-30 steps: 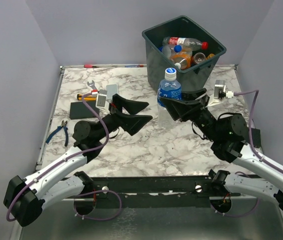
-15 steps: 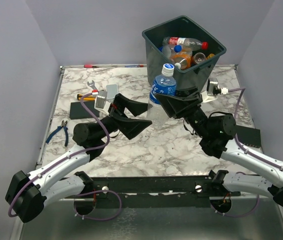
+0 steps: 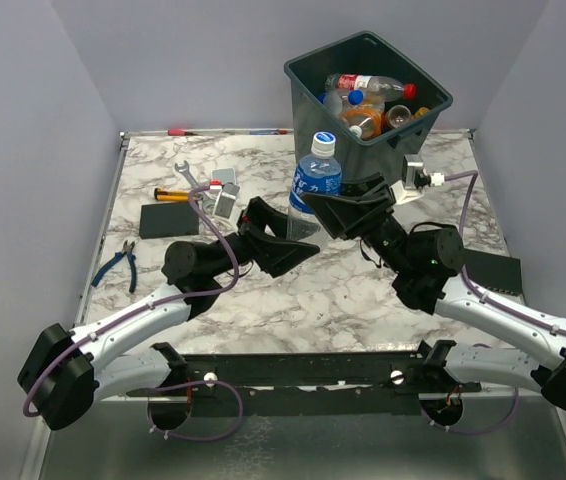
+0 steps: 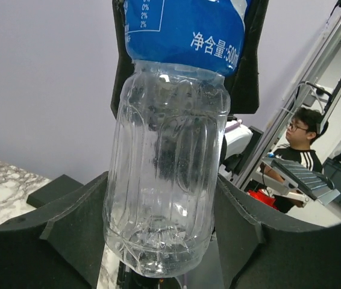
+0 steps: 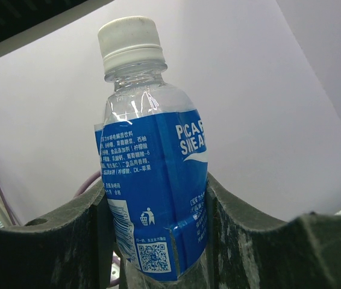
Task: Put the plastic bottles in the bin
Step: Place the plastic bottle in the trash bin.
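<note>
A clear plastic bottle (image 3: 315, 180) with a blue label and white cap stands upright in the air over the table's middle. My right gripper (image 3: 340, 207) is shut on its labelled middle, as the right wrist view shows (image 5: 155, 241) with the bottle (image 5: 149, 174) between its pads. My left gripper (image 3: 288, 243) is open, with its jaws on either side of the bottle's clear lower half (image 4: 164, 174). The dark grey-green bin (image 3: 308, 72) stands at the back and holds several bottles (image 3: 368, 100).
A wrench (image 3: 185, 172), a grey slab (image 3: 225, 178), an orange-handled tool (image 3: 173, 195), a black slab (image 3: 168, 220) and blue-handled pliers (image 3: 118, 262) lie at the left. Another black slab (image 3: 488, 268) lies at the right edge.
My right gripper has carried the bottle to the left. My left arm has moved right, and its open jaws now flank the bottle's lower half.
</note>
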Action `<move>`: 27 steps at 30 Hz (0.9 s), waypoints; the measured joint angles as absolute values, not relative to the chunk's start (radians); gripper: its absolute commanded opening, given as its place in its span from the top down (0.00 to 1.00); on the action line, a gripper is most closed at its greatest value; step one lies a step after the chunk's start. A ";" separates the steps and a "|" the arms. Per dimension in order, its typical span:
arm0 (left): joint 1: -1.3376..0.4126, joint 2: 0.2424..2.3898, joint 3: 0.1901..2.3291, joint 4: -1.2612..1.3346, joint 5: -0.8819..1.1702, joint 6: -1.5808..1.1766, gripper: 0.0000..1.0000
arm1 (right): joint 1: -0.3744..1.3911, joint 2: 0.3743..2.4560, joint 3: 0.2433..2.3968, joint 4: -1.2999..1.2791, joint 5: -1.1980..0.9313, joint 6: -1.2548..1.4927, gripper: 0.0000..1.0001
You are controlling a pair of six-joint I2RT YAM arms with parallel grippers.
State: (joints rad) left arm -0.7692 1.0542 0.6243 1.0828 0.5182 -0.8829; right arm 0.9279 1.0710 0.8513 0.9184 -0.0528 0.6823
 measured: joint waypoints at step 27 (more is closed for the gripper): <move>-0.788 0.828 0.652 0.548 0.467 -0.450 0.84 | 0.930 0.956 1.511 -0.299 -0.041 0.419 0.09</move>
